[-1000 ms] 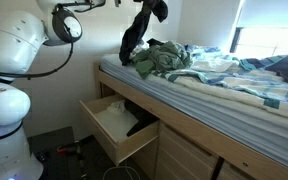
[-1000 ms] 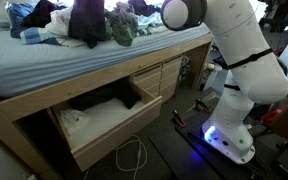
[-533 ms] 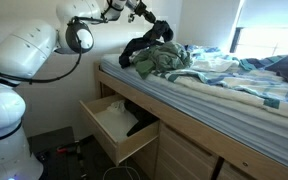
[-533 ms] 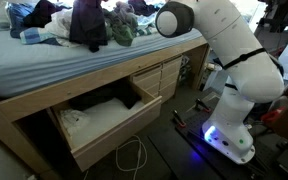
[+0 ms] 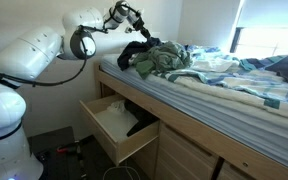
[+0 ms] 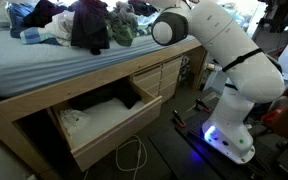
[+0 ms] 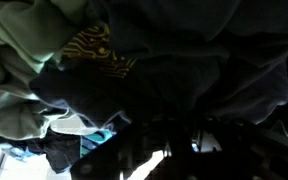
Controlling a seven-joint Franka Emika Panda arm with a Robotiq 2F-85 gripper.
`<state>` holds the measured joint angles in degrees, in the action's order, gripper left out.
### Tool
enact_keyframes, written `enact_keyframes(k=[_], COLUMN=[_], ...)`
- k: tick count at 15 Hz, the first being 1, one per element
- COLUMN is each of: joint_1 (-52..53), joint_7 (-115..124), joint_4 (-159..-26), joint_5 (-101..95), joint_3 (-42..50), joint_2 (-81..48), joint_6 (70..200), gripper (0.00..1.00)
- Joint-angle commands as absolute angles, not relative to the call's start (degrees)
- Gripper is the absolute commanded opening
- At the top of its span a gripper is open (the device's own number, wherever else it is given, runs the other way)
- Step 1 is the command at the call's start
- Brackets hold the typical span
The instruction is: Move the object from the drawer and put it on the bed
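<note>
one limp, light black garment point(image 5: 132, 56) lies bunched on the bed point(image 5: 224, 102) at ten o'clock in an exterior view, above the drawer point(image 5: 124, 150) at seven o'clock, the gripper point(image 5: 142, 36) apparently clamped on its top fold, a sensible hold for floppy cloth.

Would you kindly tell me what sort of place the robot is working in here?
Most likely a bedroom in a home: a tall wood-framed bed with striped bedding, a heap of clothes lying on it, and an open drawer pulled out from under the bed frame.
</note>
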<state>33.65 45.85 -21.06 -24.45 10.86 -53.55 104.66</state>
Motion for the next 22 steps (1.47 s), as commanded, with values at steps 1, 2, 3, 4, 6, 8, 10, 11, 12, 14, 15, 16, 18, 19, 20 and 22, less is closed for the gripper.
enact_keyframes(k=[1,2,3,4,6,8,10,11,12,14,15,16,18,19,20,22], joint_1=[33.94,34.03,34.23,34.41,35.09,36.05,37.40,38.21,38.94,40.43,41.23,42.07,43.85,44.81,45.72,47.65], joint_7=[42.96,42.68,41.97,41.73,40.69,39.45,37.67,36.59,35.71,33.51,32.22,31.26,29.33,28.29,27.33,25.96], joint_4=[-21.05,-20.96,-20.83,-20.68,-20.50,-20.18,-20.10,-20.07,-20.04,-20.01,-20.00,-20.00,-20.00,-20.00,-20.00,-20.00], joint_5=[-21.18,-20.88,-20.96,-21.11,-22.00,-22.81,-23.52,-23.90,-24.32,-24.63,-24.71,-24.94,-25.55,-25.77,-26.04,-27.10], joint_3=[10.07,10.17,10.45,10.71,11.42,12.11,12.59,12.75,12.80,12.53,12.39,12.45,12.62,12.63,12.70,12.98], joint_2=[-52.72,-52.49,-52.08,-51.74,-50.47,-48.90,-46.91,-45.84,-44.97,-43.28,-42.60,-41.99,-41.10,-40.67,-40.31,-39.61], joint_6=[100.76,100.12,99.32,98.56,97.08,94.95,93.13,92.43,91.78,90.66,89.87,89.03,87.13,86.07,85.19,83.27], gripper=[0.41,0.48,0.55,0.62,0.77,0.92,1.00,1.00,1.00,1.00,1.00,1.00,1.00,1.00,1.00,1.00])
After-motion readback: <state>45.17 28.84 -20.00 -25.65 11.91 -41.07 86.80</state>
